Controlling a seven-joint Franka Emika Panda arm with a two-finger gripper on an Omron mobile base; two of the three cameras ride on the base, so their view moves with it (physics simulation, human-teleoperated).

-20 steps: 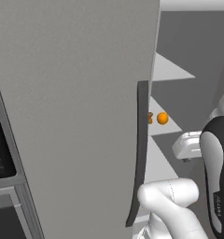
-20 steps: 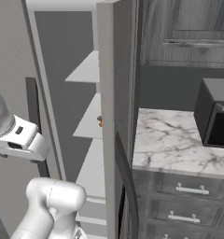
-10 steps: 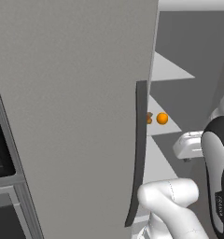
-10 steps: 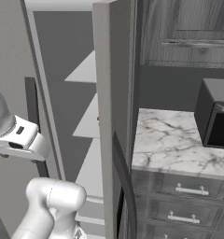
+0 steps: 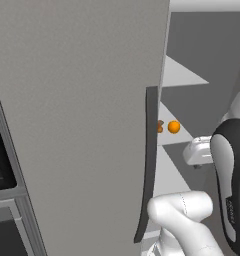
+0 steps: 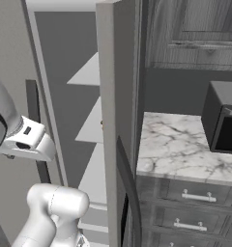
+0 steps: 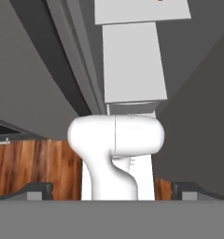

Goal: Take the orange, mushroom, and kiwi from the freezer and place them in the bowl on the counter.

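Gripper (image 7: 112,189) jaws stand wide apart and carry nothing; in the hand view we see the two dark fingertips (image 7: 37,190) at the bottom corners, looking down past our own arm toward the pale shelves (image 7: 132,65) inside the freezer.

We are at the very start of the job, with the freezer door (image 5: 77,115) swung open and no item yet fetched. In the left base view the orange (image 5: 174,127) sits on a shelf, just past the door's long dark handle (image 5: 148,165), at about three o'clock from the handle's upper part. Touching the handle's edge beside it is a second small orange-brown speck (image 5: 160,127); we cannot tell whether it is the mushroom or the kiwi. In the right base view a tiny tan dot (image 6: 102,124) peeks out at the door's edge, too small to name.

The bench (image 6: 181,144), white marble with grey veins, lies at three o'clock of the freezer in the right base view, with a black microwave (image 6: 224,123) on it.

Our next move, as we judge it, is to bring the wide gripper up and into the gap, level with the orange's shelf, keeping clear of the door's edge and handle.
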